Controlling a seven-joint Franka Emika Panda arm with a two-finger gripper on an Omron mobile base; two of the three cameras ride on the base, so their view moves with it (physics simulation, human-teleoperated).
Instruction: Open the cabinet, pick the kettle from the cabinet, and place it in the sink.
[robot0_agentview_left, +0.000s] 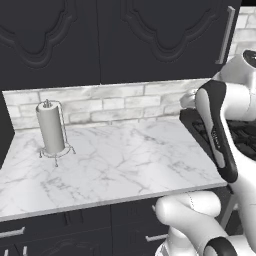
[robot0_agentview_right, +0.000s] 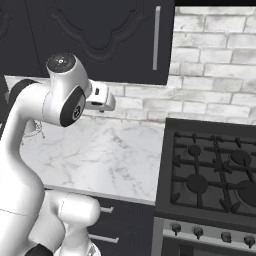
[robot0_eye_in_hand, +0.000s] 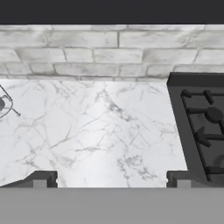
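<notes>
The gripper (robot0_eye_in_hand: 111, 179) hangs over the marble counter (robot0_agentview_left: 120, 165) with its jaws spread wide and nothing between them, finger tips (robot0_eye_in_hand: 41, 178) at the bottom of the hand view, looking at bare marble and the brick backsplash (robot0_eye_in_hand: 109, 52). The cabinet (robot0_agentview_right: 110, 35) sits shut above the counter, its long silver handle (robot0_agentview_right: 156, 37) at the door's right edge, up and to the right of the hand. Stove (robot0_agentview_right: 210, 170) right of the counter, paper towel roll (robot0_agentview_left: 51, 127) standing at the counter's left, kettle and sink not visible.
</notes>
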